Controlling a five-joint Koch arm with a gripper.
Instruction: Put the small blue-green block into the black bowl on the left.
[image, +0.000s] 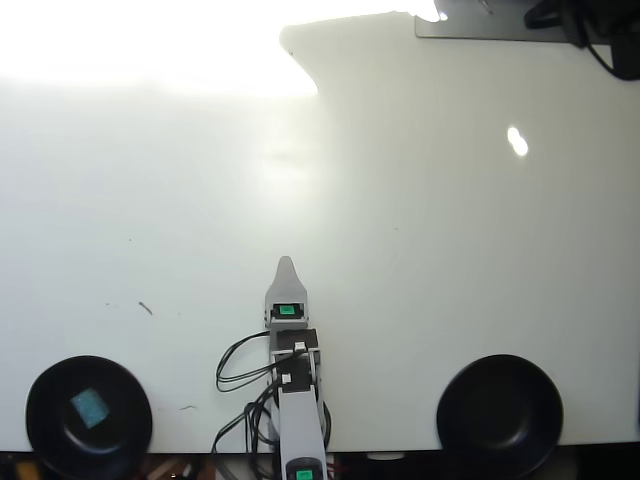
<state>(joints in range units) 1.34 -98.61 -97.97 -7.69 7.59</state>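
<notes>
The small blue-green block (89, 408) lies flat inside the black bowl (45, 387) at the near left corner of the overhead view, a little left of the bowl's middle; a second black bowl (499, 415) sits at the near right, well apart; between the two, the grey arm (298, 420) reaches away from the near edge over the white table (420, 250); the gripper (286, 263) shows only one pointed tip, so whether its jaws are spread or pressed together cannot be told; nothing is in it.

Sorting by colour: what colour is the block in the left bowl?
Blue-green; the block shows best in the overhead view.
</notes>
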